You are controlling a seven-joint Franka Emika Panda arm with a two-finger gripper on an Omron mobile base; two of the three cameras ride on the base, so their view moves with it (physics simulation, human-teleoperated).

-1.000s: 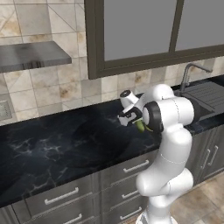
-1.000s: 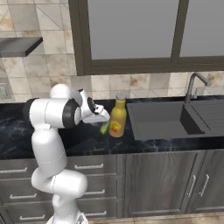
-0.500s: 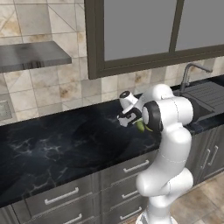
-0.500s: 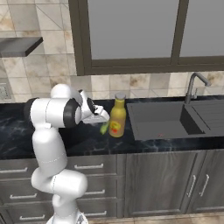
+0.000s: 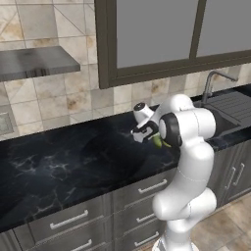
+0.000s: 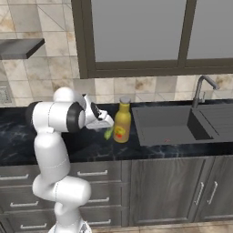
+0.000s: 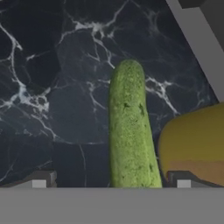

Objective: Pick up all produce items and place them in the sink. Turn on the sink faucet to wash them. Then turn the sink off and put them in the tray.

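cucumber-like green oblong vegetable (image 7: 130, 131) lies flat on the black white-veined marble counter (image 7: 52, 87), running up the middle of the hand view between the two small dark fingertips (image 7: 38, 180). one tip sits at each lower corner of that view with the vegetable in the gap; no contact visible, so the claw stands spread wide and grips nothing.

gripper (image 5: 142, 132) is low over the counter in the left base view, wrist bent forward from the white arm (image 5: 188, 147). in the right base view the gripper (image 6: 103, 122) is just above the vegetable (image 6: 108, 133), which shows as a small green sliver beside the base of the yellow bottle with grey cap and red label (image 6: 121, 121). in the hand view the bottle's yellow body (image 7: 197, 140) is just beside the vegetable; cannot tell whether they touch.

dark grey matte rectangular sink basin (image 6: 166, 125) is set in the counter on the far side of the bottle from the arm, well apart from the vegetable. ridged drainboard (image 6: 223, 118) adjoins it. slim grey metal faucet with curved spout (image 6: 201, 89) stands behind the basin; no water is visible at the spout. faucet (image 5: 213, 83) and basin edge (image 5: 230, 110) also appear in the left base view, beyond the arm.
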